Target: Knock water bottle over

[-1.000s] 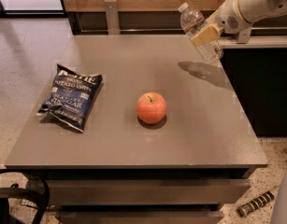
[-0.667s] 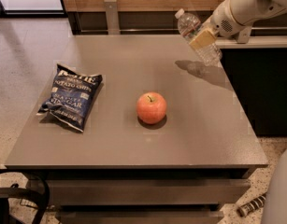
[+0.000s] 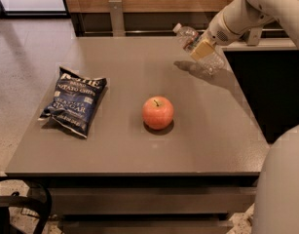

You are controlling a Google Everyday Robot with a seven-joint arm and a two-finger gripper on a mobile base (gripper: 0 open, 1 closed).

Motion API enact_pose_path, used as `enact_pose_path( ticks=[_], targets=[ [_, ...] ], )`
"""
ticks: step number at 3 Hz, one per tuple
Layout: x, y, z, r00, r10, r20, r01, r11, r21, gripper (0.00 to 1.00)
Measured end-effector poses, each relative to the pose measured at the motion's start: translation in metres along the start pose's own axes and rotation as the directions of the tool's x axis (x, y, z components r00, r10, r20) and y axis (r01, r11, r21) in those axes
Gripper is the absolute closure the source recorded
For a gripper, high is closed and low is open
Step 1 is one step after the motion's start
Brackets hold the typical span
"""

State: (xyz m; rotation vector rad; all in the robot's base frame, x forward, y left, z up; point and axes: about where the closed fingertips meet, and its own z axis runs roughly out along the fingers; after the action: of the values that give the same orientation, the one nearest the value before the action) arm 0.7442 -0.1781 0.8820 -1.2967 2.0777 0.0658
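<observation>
At the far right of the grey table [image 3: 124, 57], the water bottle [image 3: 189, 36] leans steeply, its white cap pointing far-left and its base low beside a dark shadow. The robot's gripper [image 3: 203, 48] sits against the bottle's middle, its pale pad covering the label area. It is clamped on the plastic. The white arm [image 3: 241, 13] reaches in from the right, holding the bottle tipped left. The bottle is being lowered, though whether its base touches the table is unclear. A red apple [image 3: 158, 112] stands near the centre and a blue chip bag [image 3: 75, 101] lies at the left, both well apart from the bottle.
</observation>
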Motion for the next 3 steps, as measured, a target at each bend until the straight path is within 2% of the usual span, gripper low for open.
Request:
enact_pose_path(
  ticks=[2,3],
  targets=[
    [0.007,0.011,0.043,1.000,-0.002,-0.030,0.000,0.9977,-0.068,1.00],
    [0.008,0.013,0.053,1.000,0.005,-0.022,-0.007,0.9959,-0.091,1.00]
  ],
)
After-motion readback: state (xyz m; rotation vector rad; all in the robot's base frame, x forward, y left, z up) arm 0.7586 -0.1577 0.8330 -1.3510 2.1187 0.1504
